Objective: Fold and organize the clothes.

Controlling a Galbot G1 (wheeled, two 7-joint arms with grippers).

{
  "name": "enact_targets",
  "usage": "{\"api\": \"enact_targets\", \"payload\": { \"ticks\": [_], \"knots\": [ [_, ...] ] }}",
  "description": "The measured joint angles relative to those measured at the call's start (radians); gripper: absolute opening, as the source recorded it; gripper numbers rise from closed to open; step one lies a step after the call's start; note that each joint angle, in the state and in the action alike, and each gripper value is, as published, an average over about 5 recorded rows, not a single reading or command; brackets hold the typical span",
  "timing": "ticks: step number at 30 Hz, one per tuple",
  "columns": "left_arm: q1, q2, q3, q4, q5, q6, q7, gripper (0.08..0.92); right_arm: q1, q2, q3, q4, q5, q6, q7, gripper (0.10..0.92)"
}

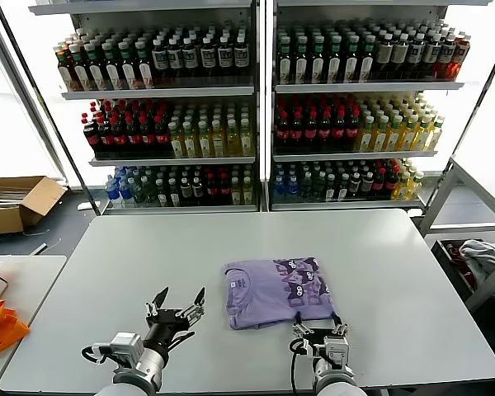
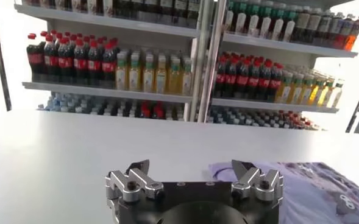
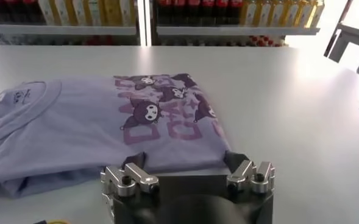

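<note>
T-shirt (image 1: 274, 292): folded, mid-desk (image 1: 412, 272). Right gripper (image 1: 320, 334): jaws wide at its near hem. Left gripper (image 1: 176, 308): wide, empty, beside. Step: folding looks finished; next, tidy or withdraw.

Shop-like setting, shelves (image 1: 264, 91) stocked with drink bottles (image 1: 153, 59)

A folded T-shirt (image 1: 274, 291) lay at lower centre of the head view on the bench (image 1: 148, 256). The left gripper (image 1: 176, 302) hovered lower left of it, the right gripper (image 1: 319, 322) at its lower right edge. Bottle shelves (image 1: 264, 107) filled the top.
</note>
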Motion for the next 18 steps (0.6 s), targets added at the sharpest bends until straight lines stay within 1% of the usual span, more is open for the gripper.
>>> {"api": "enact_targets", "payload": {
  "ticks": [5,10,18],
  "knots": [
    [0.008,-0.002,-0.001,-0.006,0.006,0.000,0.000,0.823,-0.002,-0.007,-0.001,0.046,0.034,-0.002,-0.009,0.823],
    [0.015,-0.004,0.001,-0.014,0.012,0.000,0.001,0.823,0.025,-0.007,-0.027,0.085,0.013,-0.002,-0.055,0.823],
    [0.024,-0.005,-0.003,-0.015,0.016,0.000,0.002,0.823,0.096,-0.001,-0.106,0.057,-0.035,-0.003,-0.123,0.823]
  ]
}}
